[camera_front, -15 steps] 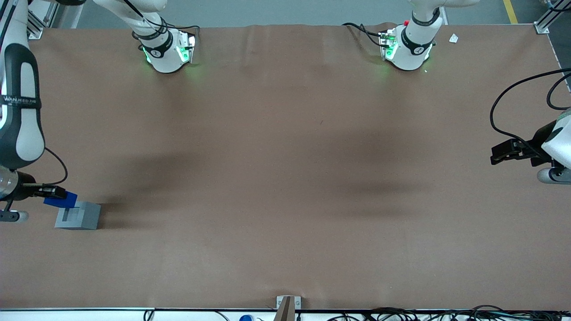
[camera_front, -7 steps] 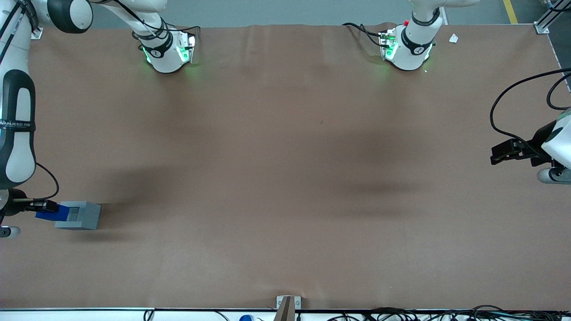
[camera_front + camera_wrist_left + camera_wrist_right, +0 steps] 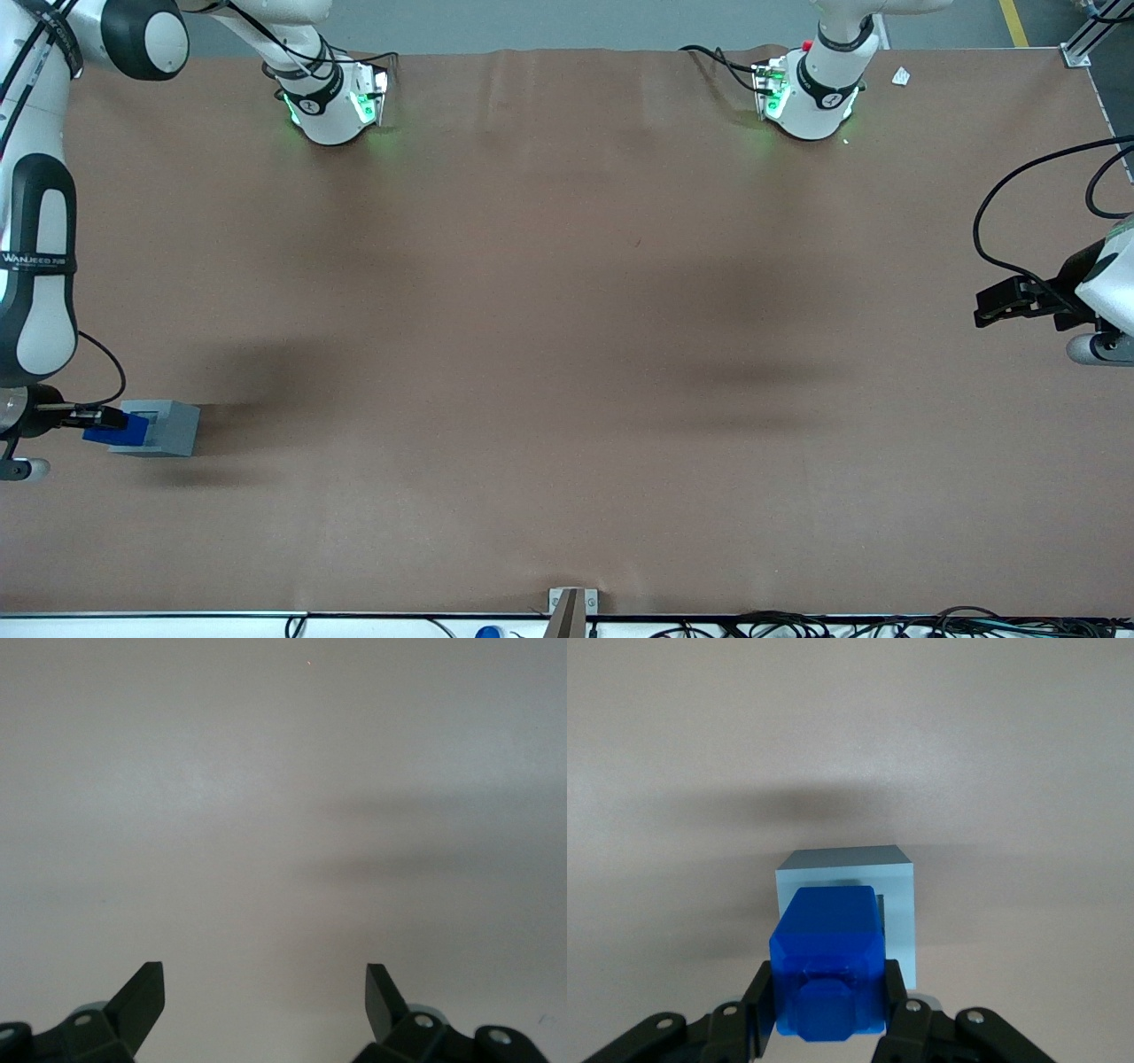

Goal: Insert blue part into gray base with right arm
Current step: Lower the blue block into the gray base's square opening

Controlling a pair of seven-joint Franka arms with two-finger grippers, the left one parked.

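The gray base (image 3: 170, 426) sits on the brown table at the working arm's end, its socket face turned toward my gripper. My right gripper (image 3: 104, 419) is shut on the blue part (image 3: 117, 430), which lies level against that face of the base. In the right wrist view the blue part (image 3: 827, 961) is clamped between both black fingers (image 3: 757, 1003), its stub toward the camera, and it covers most of the gray base (image 3: 897, 895), including the socket. I cannot tell how deep the part sits in it.
Two white arm bases with green lights (image 3: 332, 102) (image 3: 806, 97) stand along the table edge farthest from the front camera. A small metal bracket (image 3: 571, 604) sits at the nearest table edge. The working arm's forearm (image 3: 35, 266) hangs above the gripper.
My gripper with the blue part has come down from above the base to the level of its socket face, and has shifted slightly toward the base in the last half second.
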